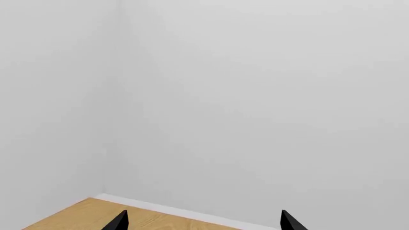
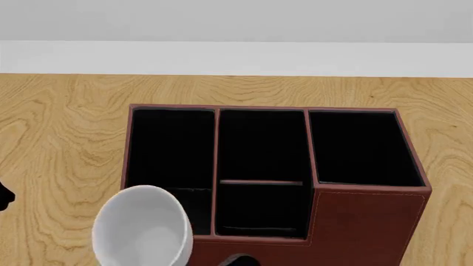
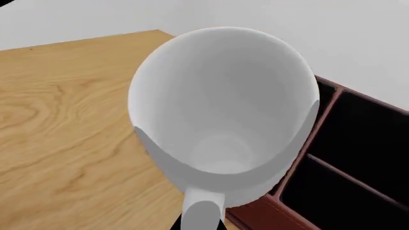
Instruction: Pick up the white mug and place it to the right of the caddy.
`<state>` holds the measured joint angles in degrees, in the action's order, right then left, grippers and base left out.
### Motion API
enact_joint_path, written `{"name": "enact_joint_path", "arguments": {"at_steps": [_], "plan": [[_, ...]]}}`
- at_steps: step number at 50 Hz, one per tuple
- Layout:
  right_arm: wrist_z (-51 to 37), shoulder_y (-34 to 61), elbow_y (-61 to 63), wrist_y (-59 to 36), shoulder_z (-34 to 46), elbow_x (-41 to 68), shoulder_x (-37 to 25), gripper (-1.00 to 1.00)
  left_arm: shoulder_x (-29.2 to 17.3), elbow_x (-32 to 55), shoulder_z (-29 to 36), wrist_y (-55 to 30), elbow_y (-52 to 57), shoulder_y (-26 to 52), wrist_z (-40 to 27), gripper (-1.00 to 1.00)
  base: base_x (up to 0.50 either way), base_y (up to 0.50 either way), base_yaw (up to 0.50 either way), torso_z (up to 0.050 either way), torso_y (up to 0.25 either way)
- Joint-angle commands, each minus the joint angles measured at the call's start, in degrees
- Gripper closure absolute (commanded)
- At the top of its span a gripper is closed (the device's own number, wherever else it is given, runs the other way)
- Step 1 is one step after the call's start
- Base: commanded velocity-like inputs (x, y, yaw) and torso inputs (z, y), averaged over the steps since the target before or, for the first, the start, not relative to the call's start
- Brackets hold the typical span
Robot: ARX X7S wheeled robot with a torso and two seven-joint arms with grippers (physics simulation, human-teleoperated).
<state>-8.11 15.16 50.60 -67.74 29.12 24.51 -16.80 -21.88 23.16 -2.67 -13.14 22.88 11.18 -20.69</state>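
place: plain simulated room | evidence: bare white walls (image 1: 255, 96), wood-grain table (image 2: 66, 138)

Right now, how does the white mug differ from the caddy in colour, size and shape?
The white mug is plain glossy white, while the caddy is dark reddish-brown outside with black inside. The mug is much smaller than the caddy. The mug is round with one open cavity and a loop handle, while the caddy is a box split into several compartments. In the head view the mug overlaps the caddy's near left corner. Both are open at the top and look empty.
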Motion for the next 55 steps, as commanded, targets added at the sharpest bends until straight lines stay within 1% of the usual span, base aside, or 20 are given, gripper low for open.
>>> {"name": "enact_joint_path", "arguments": {"at_steps": [1,19,27,36,55], "plan": [[1.4,3.3,0.8,-2.7,-4.4,1.2,0.4,1.00,-0.1,0.1,0.1,0.1,-0.2,0.1,-0.1,-1.00,0.00,0.00,0.00,0.000,0.000],[2.3,7.6,0.6,-6.6,-10.6,4.2,0.6,1.00,-0.2,-0.6,0.8,0.8,0.1,-0.5,-0.2,-1.00,0.00,0.00,0.00,0.000,0.001],[2.5,9.9,0.2,-8.2,-12.0,5.2,0.8,1.00,-0.4,-0.7,0.7,0.8,0.5,-0.9,-0.6,-1.00,0.00,0.00,0.00,0.000,0.000],[2.8,10.6,0.5,-8.4,-14.8,6.2,0.1,1.00,-0.8,-0.8,0.2,0.8,1.2,-1.9,-1.2,-1.00,0.00,0.00,0.00,0.000,0.001],[2.5,17.1,4.2,-19.2,-24.4,11.5,-0.5,1.00,-1.3,-1.2,-1.0,1.5,2.9,-4.6,-2.2,-1.00,0.00,0.00,0.00,0.000,0.001]]}}
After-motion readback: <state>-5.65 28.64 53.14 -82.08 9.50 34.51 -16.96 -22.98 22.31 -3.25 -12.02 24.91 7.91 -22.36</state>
